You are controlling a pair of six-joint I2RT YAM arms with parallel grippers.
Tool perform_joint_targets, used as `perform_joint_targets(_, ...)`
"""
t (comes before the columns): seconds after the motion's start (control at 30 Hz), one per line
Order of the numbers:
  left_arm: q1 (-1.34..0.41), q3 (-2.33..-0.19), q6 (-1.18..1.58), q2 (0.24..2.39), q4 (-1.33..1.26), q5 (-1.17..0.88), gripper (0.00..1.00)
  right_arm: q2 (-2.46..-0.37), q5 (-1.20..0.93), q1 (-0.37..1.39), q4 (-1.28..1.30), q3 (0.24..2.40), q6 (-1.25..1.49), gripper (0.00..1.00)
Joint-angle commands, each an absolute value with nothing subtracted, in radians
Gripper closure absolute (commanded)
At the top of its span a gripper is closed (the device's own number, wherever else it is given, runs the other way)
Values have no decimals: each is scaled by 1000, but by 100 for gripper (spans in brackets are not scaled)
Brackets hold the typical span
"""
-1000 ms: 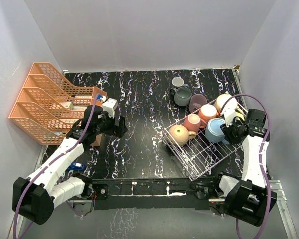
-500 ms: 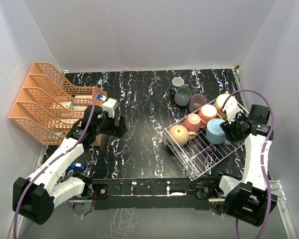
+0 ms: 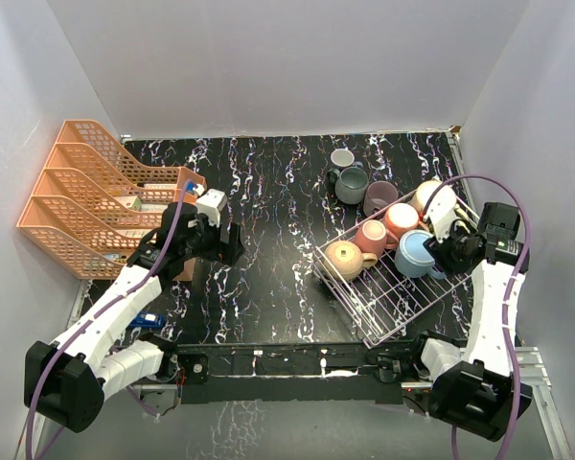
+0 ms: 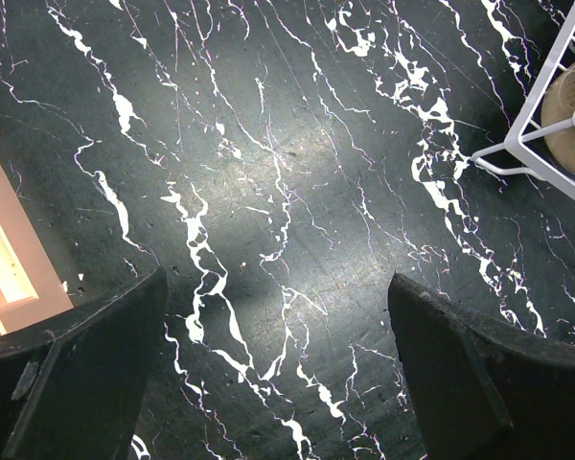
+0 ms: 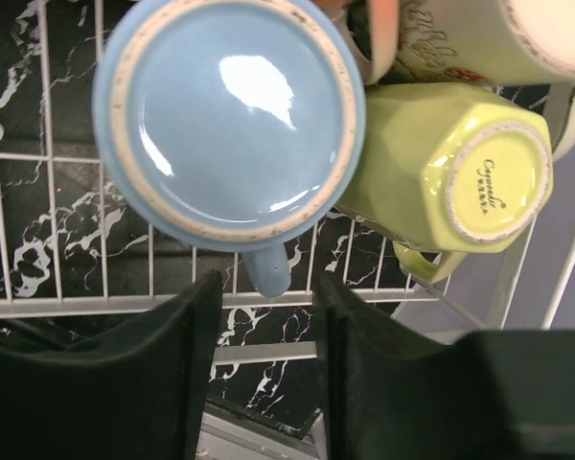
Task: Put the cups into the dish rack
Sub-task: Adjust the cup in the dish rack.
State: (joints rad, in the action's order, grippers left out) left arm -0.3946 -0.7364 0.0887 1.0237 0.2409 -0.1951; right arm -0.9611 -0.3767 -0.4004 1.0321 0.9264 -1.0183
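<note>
The white wire dish rack point(image 3: 395, 305) stands tilted at the right and holds several upturned cups: tan point(image 3: 345, 259), pink point(image 3: 371, 235), peach point(image 3: 400, 218), blue point(image 3: 415, 253) and cream point(image 3: 427, 195). Three cups stand on the table behind it: small grey point(image 3: 342, 157), grey-teal point(image 3: 352, 185) and mauve point(image 3: 378, 197). My right gripper point(image 5: 268, 292) is open just below the blue cup point(image 5: 230, 115). Its handle points into the gap and touches neither finger. A green cup point(image 5: 441, 168) lies beside the blue one. My left gripper point(image 4: 278, 287) hangs open over bare table.
An orange tiered tray organizer point(image 3: 86, 201) stands at the left wall. A small blue object point(image 3: 149, 321) lies by the left arm's base. The rack's corner point(image 4: 527, 144) and the tan cup point(image 4: 570, 105) show at the left wrist view's right edge. Walls close in on three sides.
My right gripper's jaws have come apart off the blue cup's handle and the wrist has risen a little. The left arm has not moved.
</note>
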Motion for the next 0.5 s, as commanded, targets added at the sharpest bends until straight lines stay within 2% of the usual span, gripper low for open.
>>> perform_joint_targets(0.0, -388, -733, 78, 999, 249, -213, 5, -914, -438, -397, 1155, 981, -1122, 63)
perform_joint_targets(0.1, -389, -733, 78, 997, 249, -217, 5, -912, -393, -397, 1178, 951, -1161, 83)
perform_joint_targets(0.17, -388, -733, 77, 996, 248, -219, 5, -922, -355, -397, 1175, 919, -1175, 91)
perform_joint_targets(0.47, -388, -733, 77, 993, 248, -220, 5, -1045, -329, -397, 1059, 903, -1103, 92)
